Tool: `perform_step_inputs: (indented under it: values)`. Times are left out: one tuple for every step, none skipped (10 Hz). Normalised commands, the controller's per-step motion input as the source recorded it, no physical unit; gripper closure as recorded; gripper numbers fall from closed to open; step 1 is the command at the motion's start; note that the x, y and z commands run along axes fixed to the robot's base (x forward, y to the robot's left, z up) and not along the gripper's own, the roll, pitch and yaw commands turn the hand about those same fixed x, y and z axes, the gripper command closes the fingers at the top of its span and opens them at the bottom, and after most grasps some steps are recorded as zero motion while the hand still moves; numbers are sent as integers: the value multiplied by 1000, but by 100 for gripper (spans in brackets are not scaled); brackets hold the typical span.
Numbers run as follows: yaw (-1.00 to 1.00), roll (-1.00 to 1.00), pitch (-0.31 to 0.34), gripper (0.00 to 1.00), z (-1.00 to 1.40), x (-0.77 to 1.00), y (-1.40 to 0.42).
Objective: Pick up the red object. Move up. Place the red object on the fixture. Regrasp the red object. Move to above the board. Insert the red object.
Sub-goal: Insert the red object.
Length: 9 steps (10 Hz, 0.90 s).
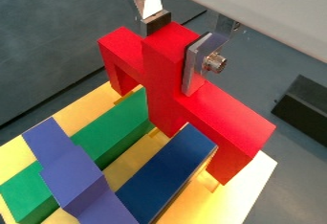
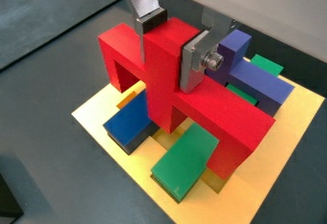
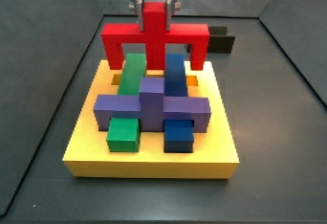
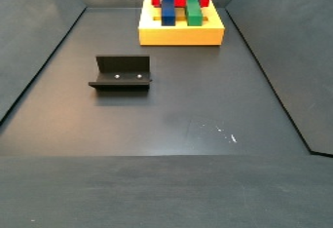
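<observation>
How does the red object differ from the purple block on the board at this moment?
The red object is bright red and stands upright, gripped at its stub by the claw over the board's far end; the purple block stands upright too, seated in the board. The red object's legs point down, while the purple block touches no claw. Both are blocky pieces of similar length.

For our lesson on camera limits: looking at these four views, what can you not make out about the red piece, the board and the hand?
- Slot under the red object: hidden by the piece itself in both wrist views, so seating depth is unclear.
- Hand: body cut off by the frame edge in both wrist views; only the fingers show.
- Board: too small in a side view to read its slots.
- Fixture: partly hidden behind the red object in one side view.
</observation>
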Motion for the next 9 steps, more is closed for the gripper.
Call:
perform_step_inputs:
  values:
    - [0, 0, -44, 100, -194, -89, 0]
    - [0, 0, -20, 100, -117, 0, 0]
    - [11, -3, -24, 100, -129, 0, 0]
    - [14, 0, -21, 100, -137, 0, 0]
    - [9, 0, -17, 100, -129, 0, 0]
    - [0, 0, -10, 100, -134, 0, 0]
    - [0, 0, 0, 100, -74, 29, 0]
    - [0, 0, -3, 100, -114, 6, 0]
    - [0, -4, -3, 100, -117, 57, 0]
